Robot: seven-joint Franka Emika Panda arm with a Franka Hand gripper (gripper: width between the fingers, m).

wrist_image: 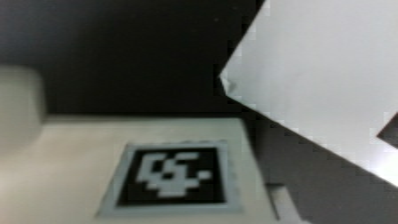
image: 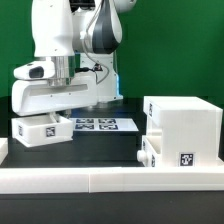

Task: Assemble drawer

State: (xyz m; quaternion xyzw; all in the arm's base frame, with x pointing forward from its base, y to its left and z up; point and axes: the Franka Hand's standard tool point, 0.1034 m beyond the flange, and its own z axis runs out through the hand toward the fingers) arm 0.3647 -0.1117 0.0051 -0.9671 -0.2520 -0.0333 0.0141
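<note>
White plastic, thin-walled and hollow, is what the drawer parts appear to be made of, so they are judged light, stiff and rather slick under the fingers. A small tray point(image: 40, 129) lies directly beneath the gripper point(image: 59, 113), touching it. The fingers are clamped on a wall. The wrist view is blurred. There, only a white face with a square tag point(wrist_image: 173, 175) is made out close below. A side wall of the tray, taken across its thickness, is judged the best hold, since the open top offers an edge. The big shell point(image: 190, 118) stands well away from the gripper, with a second tray point(image: 165, 152) set in its lower front. Between gripper and shell the marker board point(image: 97, 124) lies flat on the black table point(image: 110, 150), which looks smooth, so sliding is to be expected. A long white rail point(image: 90, 182) borders the table's front edge in the exterior view, and a green backdrop point(image: 170, 40) closes the room behind.
</note>
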